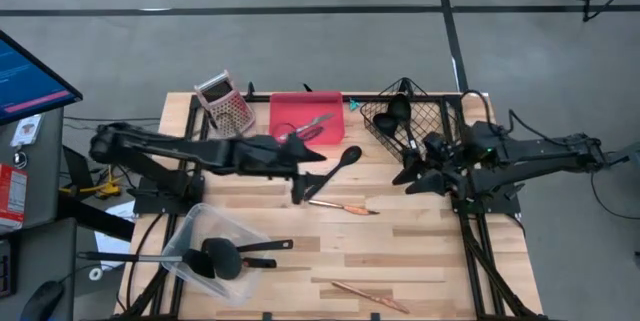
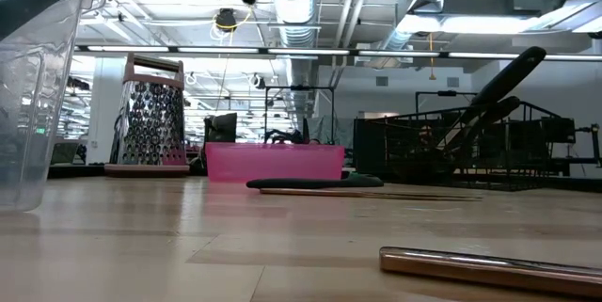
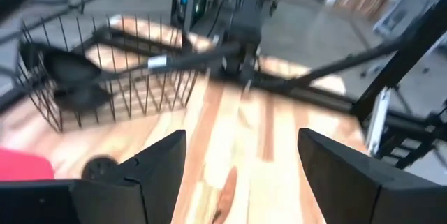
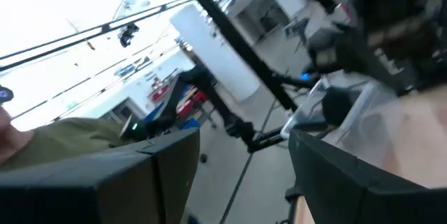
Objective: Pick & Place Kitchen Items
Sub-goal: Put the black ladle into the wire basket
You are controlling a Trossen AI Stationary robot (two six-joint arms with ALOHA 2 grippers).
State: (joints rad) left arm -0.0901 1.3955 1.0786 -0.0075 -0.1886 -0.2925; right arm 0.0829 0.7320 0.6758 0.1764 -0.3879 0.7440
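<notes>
My left gripper (image 1: pixel 312 176) (image 3: pixel 241 140) hangs open above the table's middle, nothing between its fingers. Below it lie a black spoon (image 1: pixel 345 161) (image 3: pixel 101 166) and a thin copper-coloured piece (image 1: pixel 345 206) (image 3: pixel 225 192), both flat on the wood. My right gripper (image 1: pixel 415 179) (image 4: pixel 244 137) is raised by the wire basket (image 1: pixel 410 121), open and empty, pointing slightly upward into the room. Black utensils lean inside that basket (image 3: pixel 70 77). A second copper-coloured piece (image 1: pixel 370 296) (image 2: pixel 489 266) lies near the front edge.
A clear plastic container (image 1: pixel 215 246) (image 2: pixel 42 76) at the near left holds several black utensils. A pink tray (image 1: pixel 305 116) (image 2: pixel 273 161) with a silver piece and a metal grater (image 1: pixel 225 106) (image 2: pixel 150 114) stand along the far edge.
</notes>
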